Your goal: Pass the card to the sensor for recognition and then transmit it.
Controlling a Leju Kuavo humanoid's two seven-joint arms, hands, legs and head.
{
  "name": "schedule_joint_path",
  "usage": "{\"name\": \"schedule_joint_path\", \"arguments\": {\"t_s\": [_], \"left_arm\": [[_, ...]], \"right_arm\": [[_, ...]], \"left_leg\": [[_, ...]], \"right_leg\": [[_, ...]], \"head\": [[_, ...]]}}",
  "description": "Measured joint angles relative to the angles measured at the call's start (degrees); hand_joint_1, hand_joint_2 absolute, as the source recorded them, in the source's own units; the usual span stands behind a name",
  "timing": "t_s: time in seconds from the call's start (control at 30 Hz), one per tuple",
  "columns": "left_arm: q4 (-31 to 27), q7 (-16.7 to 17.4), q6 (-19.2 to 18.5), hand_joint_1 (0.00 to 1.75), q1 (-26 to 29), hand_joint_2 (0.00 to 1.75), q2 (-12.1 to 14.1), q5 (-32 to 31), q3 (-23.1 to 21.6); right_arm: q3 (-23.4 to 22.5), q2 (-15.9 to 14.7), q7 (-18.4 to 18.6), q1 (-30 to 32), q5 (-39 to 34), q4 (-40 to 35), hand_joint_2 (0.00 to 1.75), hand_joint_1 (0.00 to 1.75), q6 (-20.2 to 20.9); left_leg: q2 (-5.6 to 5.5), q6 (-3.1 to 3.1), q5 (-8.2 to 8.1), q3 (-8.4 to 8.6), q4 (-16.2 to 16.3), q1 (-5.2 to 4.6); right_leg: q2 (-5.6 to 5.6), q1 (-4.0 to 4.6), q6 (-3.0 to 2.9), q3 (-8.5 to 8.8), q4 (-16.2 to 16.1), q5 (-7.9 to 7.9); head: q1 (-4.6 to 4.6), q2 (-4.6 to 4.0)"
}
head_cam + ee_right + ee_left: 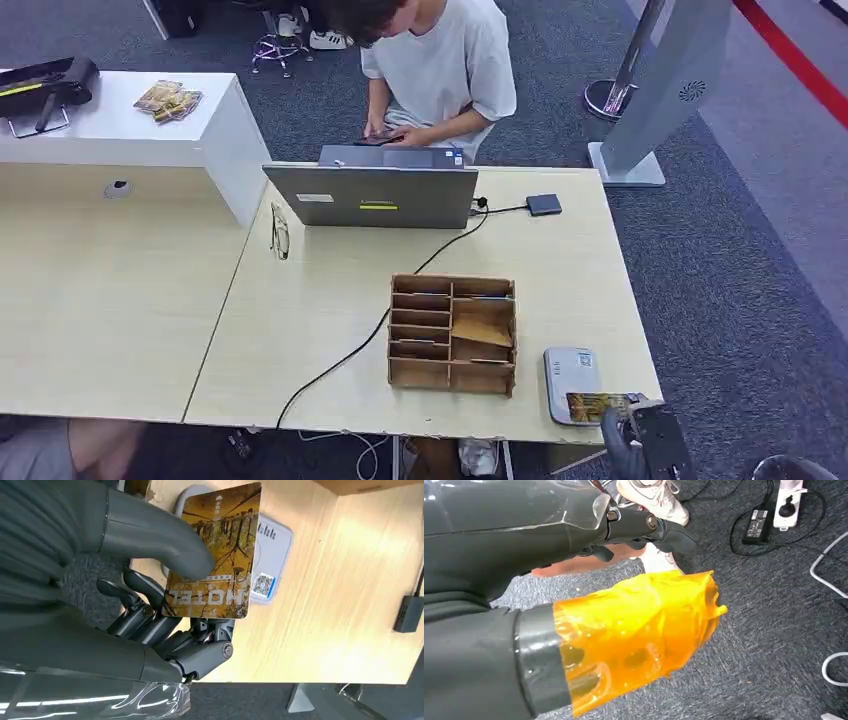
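Observation:
My right hand (pixel 640 438) comes up past the table's near right corner and holds a golden-brown hotel card (pixel 597 405). The card lies flat over the near end of the grey-white card sensor (pixel 570 372). In the right wrist view the thumb (pixel 155 535) presses on top of the card (pixel 217 555) and the dark fingers (pixel 150 612) sit beneath it, with the sensor (pixel 274 547) and its QR label partly covered behind. My left hand (pixel 624 625), its thumb wrapped in orange film, hangs over the grey carpet with nothing in it.
A wooden compartment organizer (pixel 452 333) stands just left of the sensor on the light wooden table (pixel 560 270). Behind it are a grey laptop (pixel 375 195), a black cable (pixel 350 355), glasses (pixel 280 235) and a small adapter (pixel 544 205). A person (pixel 440 70) sits across the table.

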Motion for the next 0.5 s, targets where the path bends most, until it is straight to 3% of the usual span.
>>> {"name": "schedule_joint_path", "arguments": {"t_s": [0.27,0.5], "left_arm": [[0.0,-0.9,0.0,0.00,0.0,0.00,0.2,1.6,1.5],[0.0,-0.9,-0.1,0.00,0.0,0.00,0.3,1.3,1.6]], "right_arm": [[-6.6,3.6,-0.6,-1.7,2.2,2.7,1.75,1.75,3.8],[-7.3,4.3,-0.8,-2.3,2.6,3.4,1.75,1.75,4.8]], "left_leg": [[0.00,0.00,0.00,0.00,0.0,0.00],[0.00,0.00,0.00,0.01,0.0,0.00]], "right_leg": [[0.00,0.00,0.00,0.01,0.0,0.00],[0.02,0.00,0.00,0.00,0.0,0.00]], "head": [[0.00,0.00],[0.00,0.00]]}}
